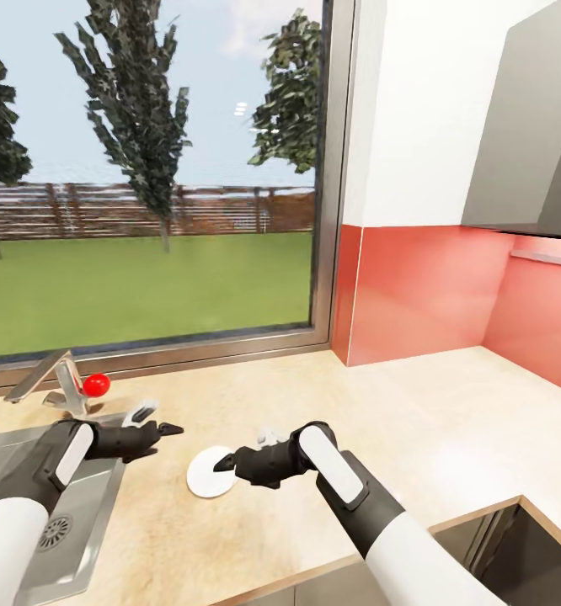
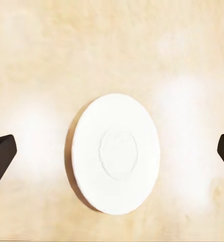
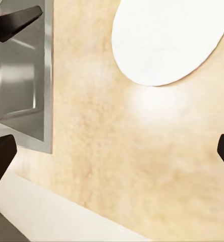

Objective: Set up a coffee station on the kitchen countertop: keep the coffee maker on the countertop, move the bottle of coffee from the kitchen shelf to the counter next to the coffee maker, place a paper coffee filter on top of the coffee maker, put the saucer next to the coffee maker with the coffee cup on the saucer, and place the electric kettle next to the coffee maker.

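The saucer [image 1: 209, 475] lies flat on the countertop [image 1: 415, 421], just right of the sink [image 1: 53, 522], with the faucet [image 1: 49, 383] behind the sink, before the window [image 1: 146, 168].

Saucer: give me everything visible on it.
The saucer is a small, flat, round white plate with a faint raised ring at its centre. It looks matte, like ceramic, and is empty. It lies flat on the tan countertop, right of the steel sink, between the two end effectors; neither holds it.
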Controlling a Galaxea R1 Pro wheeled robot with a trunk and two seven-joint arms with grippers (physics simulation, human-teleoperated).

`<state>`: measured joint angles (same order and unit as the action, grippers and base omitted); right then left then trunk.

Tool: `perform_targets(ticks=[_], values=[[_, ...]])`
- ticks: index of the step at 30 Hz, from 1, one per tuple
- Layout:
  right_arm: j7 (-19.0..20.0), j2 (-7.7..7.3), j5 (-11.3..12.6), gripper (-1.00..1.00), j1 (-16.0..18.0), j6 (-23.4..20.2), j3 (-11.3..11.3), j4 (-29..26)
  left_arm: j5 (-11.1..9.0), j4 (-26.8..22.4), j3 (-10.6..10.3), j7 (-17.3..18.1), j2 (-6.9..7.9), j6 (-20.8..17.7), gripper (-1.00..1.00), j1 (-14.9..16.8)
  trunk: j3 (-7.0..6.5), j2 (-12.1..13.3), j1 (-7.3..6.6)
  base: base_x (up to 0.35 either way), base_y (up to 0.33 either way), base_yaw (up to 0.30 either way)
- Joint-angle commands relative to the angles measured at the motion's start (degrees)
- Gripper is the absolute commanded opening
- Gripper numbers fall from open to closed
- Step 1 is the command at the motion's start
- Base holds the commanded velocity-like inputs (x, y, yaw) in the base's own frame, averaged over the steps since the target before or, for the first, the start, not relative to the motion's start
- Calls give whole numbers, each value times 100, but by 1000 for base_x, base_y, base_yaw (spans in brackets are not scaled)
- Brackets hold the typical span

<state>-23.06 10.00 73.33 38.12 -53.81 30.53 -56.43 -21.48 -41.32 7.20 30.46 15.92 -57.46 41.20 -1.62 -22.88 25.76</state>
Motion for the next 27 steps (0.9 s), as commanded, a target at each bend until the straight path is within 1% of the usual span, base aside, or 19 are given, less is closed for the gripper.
perform_targets(ticks=[1,3,7,10,11,13,14,15,16,18,19,21,22,23,25,27], values=[[-59,0,59,100,-10,-2,8,5,25,30,17,37,-5,-28,100,2,3,-5,2,0,0,0],[-58,0,59,100,-32,-2,9,15,23,57,21,39,-26,-25,100,2,3,-5,2,0,0,0],[-58,0,54,100,-90,4,6,25,22,87,18,56,-114,-13,100,2,3,-5,2,0,0,0],[-48,0,41,100,-149,15,5,19,22,109,18,62,-133,-11,100,1,3,-5,2,0,0,0],[3,0,35,100,-169,18,5,16,22,114,18,63,-134,-11,100,1,3,-5,2,0,0,0],[234,0,11,100,-191,29,5,16,22,119,18,64,-134,-11,100,2,3,-5,2,0,0,0],[483,0,-41,100,-204,45,5,25,21,121,21,64,-133,-11,100,2,3,-5,2,0,0,0],[775,0,-148,100,-214,92,5,62,20,122,23,65,-133,-11,100,2,3,-5,2,0,0,0],[1086,0,-325,100,-221,182,5,136,19,123,24,65,-131,-10,100,2,3,-5,2,0,0,0],[1800,0,-781,100,-229,477,5,350,15,124,26,65,-125,-10,100,2,3,-5,2,0,0,0],[2008,0,-892,100,-230,561,5,410,14,122,28,65,-123,-10,100,2,3,-5,2,0,0,0],[2890,-14,-1267,100,-233,868,5,705,8,118,34,65,-119,-10,100,2,3,-5,2,0,0,0],[3278,-16,-1406,100,-234,982,5,882,6,118,37,67,-116,-10,100,2,3,-5,2,0,0,0],[3545,-12,-1508,100,-234,1068,4,1052,5,117,38,69,-116,-10,100,2,3,-5,2,0,0,0],[3800,-9,-1621,100,-235,1160,-1,1273,4,118,31,76,-116,-10,100,2,3,-5,2,0,0,0],[3842,-8,-1655,100,-235,1191,-2,1351,4,121,29,79,-120,-8,100,2,3,-5,2,0,0,0]])
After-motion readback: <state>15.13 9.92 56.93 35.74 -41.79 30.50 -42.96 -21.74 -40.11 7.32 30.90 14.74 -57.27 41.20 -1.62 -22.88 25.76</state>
